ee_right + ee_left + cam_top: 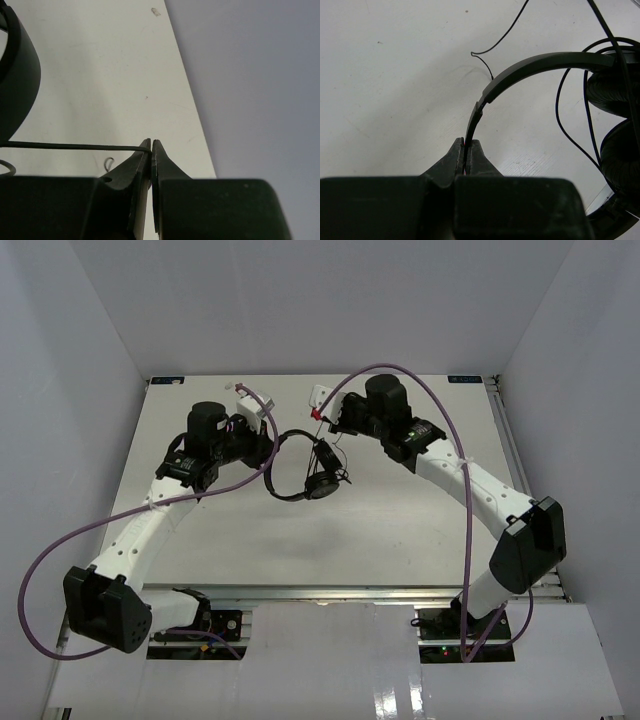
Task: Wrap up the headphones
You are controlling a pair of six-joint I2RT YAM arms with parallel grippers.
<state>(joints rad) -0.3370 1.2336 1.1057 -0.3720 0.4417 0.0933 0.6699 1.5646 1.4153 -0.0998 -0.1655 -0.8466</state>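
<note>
- The headphones (320,485) sit at the centre of the overhead frame, over the white table (400,540) and between the two arms. They hang clear of the surface.
- The left gripper (275,440) reaches in from left of centre. In the left wrist frame its jaws are clamped onto the middle of the headband (530,65), and almost no gap shows between the fingers.
- From that grip the headband arcs up and across to the upper right of the left wrist frame. There it meets the two padded ear cups (615,92), one above the other at the right edge.
- The right gripper (330,428) is just above and to the right of the headphones in the overhead frame. Its jaws are pinched together on the thin black cord (75,146) (the tips hold it right at their ends).
- The cord runs taut and level from those tips to the left edge of the right wrist frame.
- A dark curved piece (22,75) fills the upper left of that frame. It belongs to the headphones, but which part cannot be told.
- Purple cables (40,570) loop off both arms.
</note>
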